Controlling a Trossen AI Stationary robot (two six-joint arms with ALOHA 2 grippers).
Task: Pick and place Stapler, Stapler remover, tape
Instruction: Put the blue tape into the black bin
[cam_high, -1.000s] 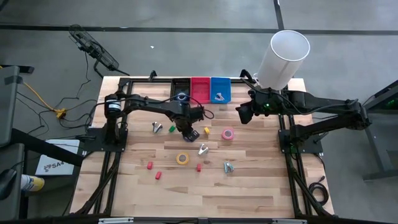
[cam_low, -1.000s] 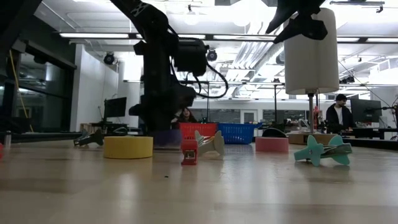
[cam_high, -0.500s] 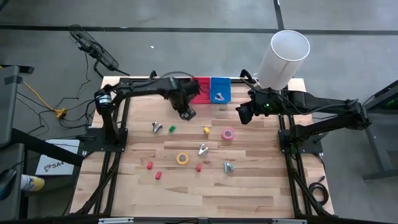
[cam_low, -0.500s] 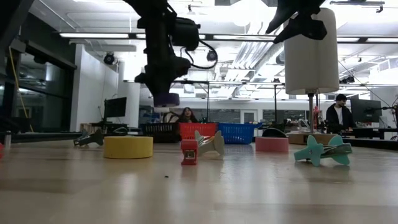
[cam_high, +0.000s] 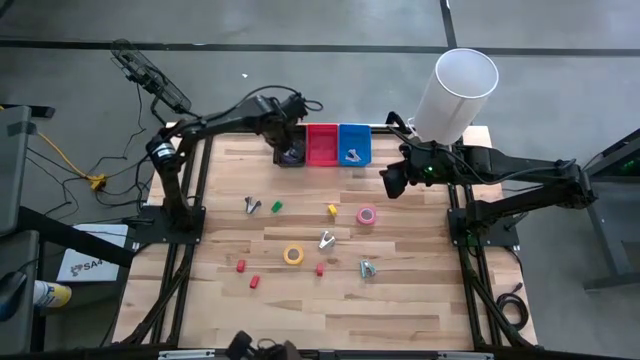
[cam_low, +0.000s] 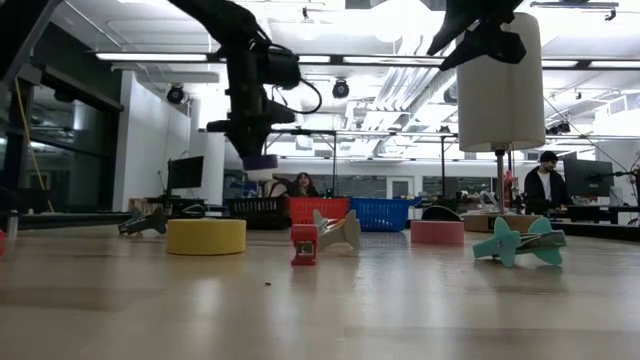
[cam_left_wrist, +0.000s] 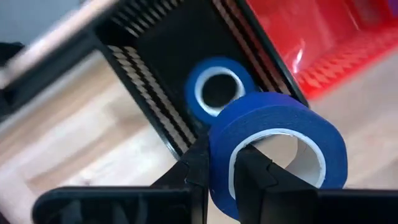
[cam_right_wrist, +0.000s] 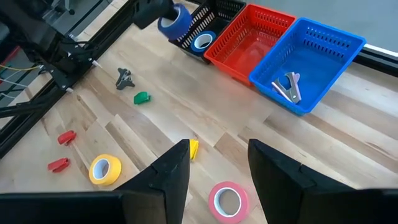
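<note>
Tape first: the left gripper (cam_left_wrist: 219, 177) has its fingers pinched tight through the wall of a blue tape roll (cam_left_wrist: 277, 149), carrying it in the air over the black basket (cam_high: 290, 152) at the table's far edge, roughly twelve o'clock from the table's middle. A second blue roll (cam_left_wrist: 216, 88) already lies flat inside that basket. In the low view the held roll hangs well clear of the tabletop.

Next to the black basket stands a red basket (cam_high: 322, 143), and beside that a blue basket (cam_high: 354, 143) with a metal staple remover (cam_right_wrist: 286, 86) lying in it.

Out on the wooden table (cam_high: 400, 300), the yellow tape roll (cam_high: 293, 255) lies near the centre, and the pink tape roll (cam_high: 367, 215) sits at about two o'clock from it. Other staple removers (cam_high: 326, 240) and small coloured staplers (cam_high: 241, 266) are scattered around them.

The right gripper (cam_right_wrist: 214, 165) hangs off toward one to two o'clock, between the table's middle and its right edge, fingers partly spread with nothing between them. A big white cylinder (cam_high: 455, 92) stands behind it.
</note>
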